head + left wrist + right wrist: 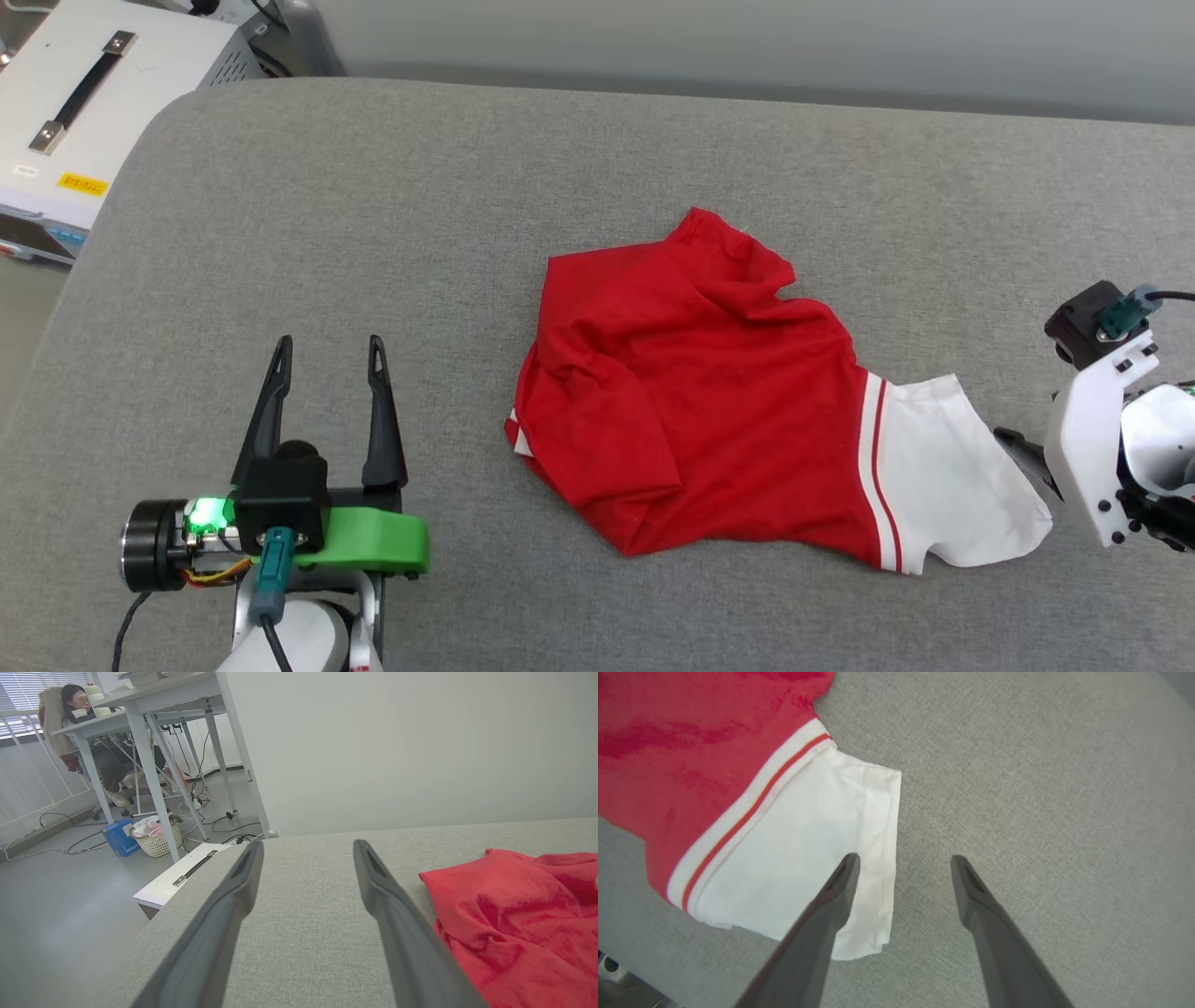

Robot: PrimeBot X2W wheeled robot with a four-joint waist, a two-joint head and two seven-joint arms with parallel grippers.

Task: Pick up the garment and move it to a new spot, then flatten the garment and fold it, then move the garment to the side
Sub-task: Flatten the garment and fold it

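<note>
- The right gripper (904,857) hangs nearest, its fingers spread wide and empty. One is above the white sleeve (794,858) and the other above the bare grey padded surface (1041,812). It straddles the sleeve's open edge, likely lining up a pinch there.
- The red jersey (709,392) lies crumpled and partly folded over itself, spreading away beyond that claw's tips. No part of it is lifted yet.
- The left gripper (329,347) stands open too, holding nothing. The jersey is well off to its right, so it probably needs flatter cloth before it can help.
</note>
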